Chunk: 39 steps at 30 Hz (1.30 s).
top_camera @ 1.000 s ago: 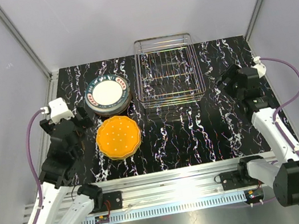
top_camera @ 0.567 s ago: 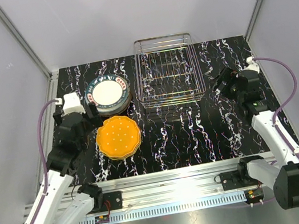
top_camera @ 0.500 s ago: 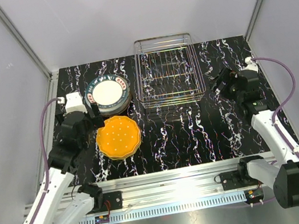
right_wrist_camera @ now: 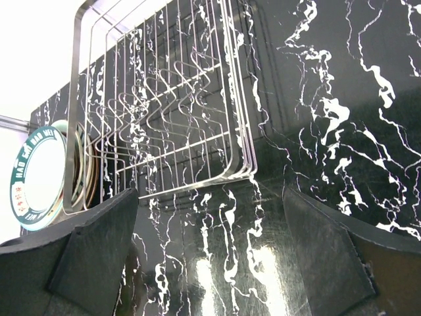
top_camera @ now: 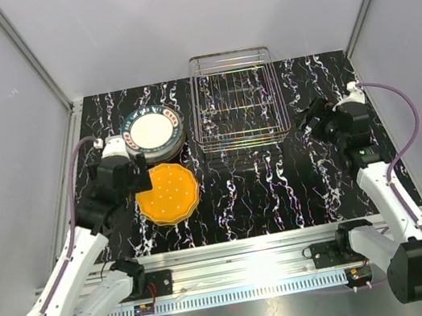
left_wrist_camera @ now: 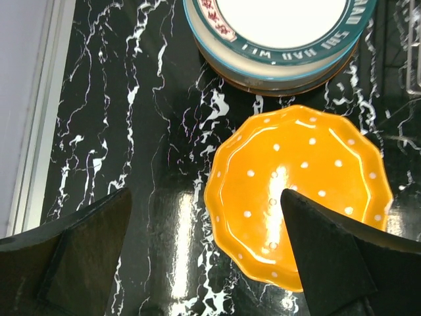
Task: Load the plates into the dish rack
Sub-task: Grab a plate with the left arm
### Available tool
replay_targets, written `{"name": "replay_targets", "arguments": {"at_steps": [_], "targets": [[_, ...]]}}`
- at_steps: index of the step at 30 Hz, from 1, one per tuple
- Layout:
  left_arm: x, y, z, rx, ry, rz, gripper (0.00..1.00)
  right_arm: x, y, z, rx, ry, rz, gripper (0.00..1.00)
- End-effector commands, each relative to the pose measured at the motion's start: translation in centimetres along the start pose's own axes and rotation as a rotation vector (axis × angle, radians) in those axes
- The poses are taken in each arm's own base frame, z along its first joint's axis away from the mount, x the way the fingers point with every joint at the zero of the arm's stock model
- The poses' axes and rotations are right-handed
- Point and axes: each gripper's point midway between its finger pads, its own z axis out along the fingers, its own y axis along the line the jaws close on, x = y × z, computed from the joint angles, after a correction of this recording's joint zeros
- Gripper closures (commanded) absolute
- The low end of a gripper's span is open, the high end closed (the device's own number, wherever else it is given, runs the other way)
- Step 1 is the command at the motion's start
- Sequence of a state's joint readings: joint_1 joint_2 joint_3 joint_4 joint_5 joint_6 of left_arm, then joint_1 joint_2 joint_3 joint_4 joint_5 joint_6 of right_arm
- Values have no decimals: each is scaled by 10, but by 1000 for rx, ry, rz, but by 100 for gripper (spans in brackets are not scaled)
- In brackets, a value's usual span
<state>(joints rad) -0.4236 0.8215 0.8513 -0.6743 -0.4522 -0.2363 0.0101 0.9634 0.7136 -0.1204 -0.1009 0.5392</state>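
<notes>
An orange scalloped plate with white dots [top_camera: 167, 193] [left_wrist_camera: 299, 191] lies flat on the black marbled table. Behind it is a stack of plates [top_camera: 152, 132] [left_wrist_camera: 279, 26] [right_wrist_camera: 36, 178], the top one white with a teal lettered rim. The wire dish rack [top_camera: 236, 98] [right_wrist_camera: 164, 112] stands at the back centre with nothing in it. My left gripper [top_camera: 138, 181] [left_wrist_camera: 205, 194] hovers open above the orange plate's left edge, one finger over the plate and one over bare table. My right gripper [top_camera: 312, 120] [right_wrist_camera: 209, 197] is open, just right of the rack's near right corner, holding nothing.
A metal rail [top_camera: 236, 256] runs along the table's near edge. Grey walls close in the left, right and back sides. Bare table [top_camera: 281, 186] lies between the orange plate and the right arm.
My left arm has moved down and slightly right, to the orange plate's left edge. My right gripper has shifted slightly left toward the rack. Both stay open.
</notes>
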Motion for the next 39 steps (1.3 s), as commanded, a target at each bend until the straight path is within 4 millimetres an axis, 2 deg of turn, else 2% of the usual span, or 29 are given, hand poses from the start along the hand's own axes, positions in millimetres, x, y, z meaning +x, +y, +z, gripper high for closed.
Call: {"name": "replay_targets", "arguments": {"at_steps": [1,2,8,12,16,17,19,21,26,34,39], "targets": [[0,-3,7,-17,46,20,1,-5,7,-3,-39,-30,2,0],[8,-4,14,-32,93,39,1,-5,7,-3,-35,-36,-3,0],[21,-13,35,-57,207,80,1,-6,7,-7,-30,-52,-6,0],[35,-8,47,-116,245,91,1,-5,9,-7,-38,-53,-10,4],[44,-5,56,-147,297,76,1,-3,11,-6,-45,-56,-6,16],[50,-9,60,-125,331,66,1,-3,10,-6,-39,-58,-8,22],[54,-7,65,-125,354,11,1,-4,10,-7,-36,-64,-8,26],[60,-9,67,-107,367,-60,1,-2,9,-6,-31,-63,-6,29],[55,-20,66,-58,334,-181,4,-1,8,-4,-30,-62,-3,33],[77,-34,71,-40,369,-338,13,-1,8,-4,-29,-65,1,40],[90,-22,70,-114,351,-403,15,2,8,-3,-29,-61,3,43]]}}
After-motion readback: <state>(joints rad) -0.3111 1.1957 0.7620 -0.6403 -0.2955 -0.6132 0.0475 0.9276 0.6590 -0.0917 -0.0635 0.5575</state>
